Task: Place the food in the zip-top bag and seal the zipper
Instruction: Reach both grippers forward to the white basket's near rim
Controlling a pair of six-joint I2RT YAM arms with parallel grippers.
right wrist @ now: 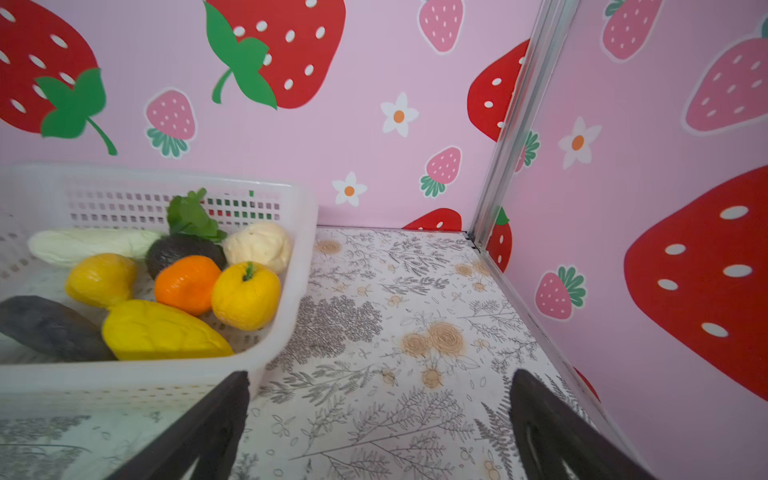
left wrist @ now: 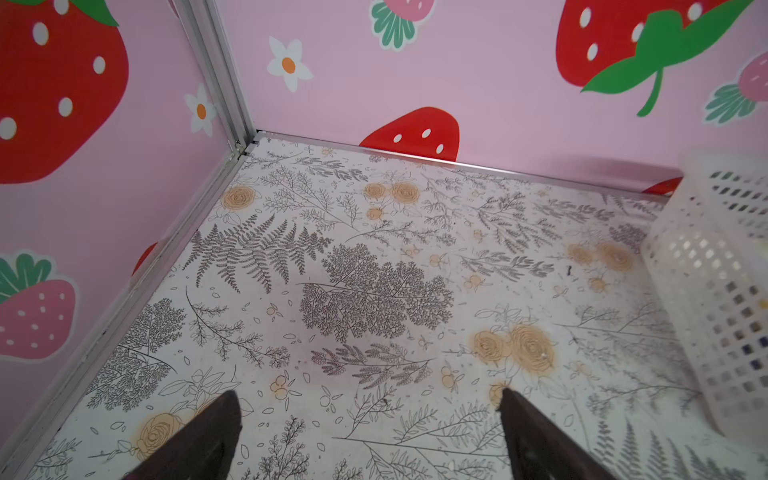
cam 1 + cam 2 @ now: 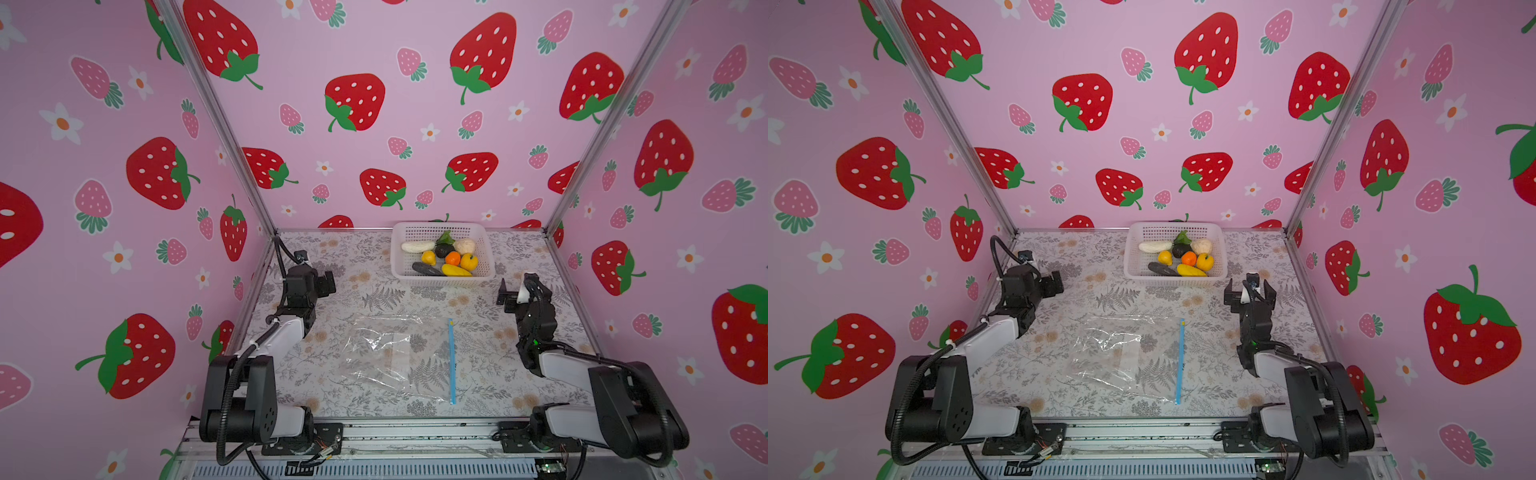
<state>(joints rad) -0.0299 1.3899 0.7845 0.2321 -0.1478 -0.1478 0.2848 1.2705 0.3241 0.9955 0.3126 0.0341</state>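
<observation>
zip-top bag (image 3: 390, 353) flat, well apart from left tool (image 2: 369, 399) and right tool (image 3: 1250, 289)

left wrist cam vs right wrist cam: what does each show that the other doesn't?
Left wrist only: the table's left rear corner and the outer side wall of the basket, its contents hidden.
Right wrist only: the food inside the basket, in yellow, orange, white and dark pieces, plus the right rear corner.
Both: the floral table, the white basket, and that arm's own fingers, the left fingers and right fingers, open and empty.
</observation>
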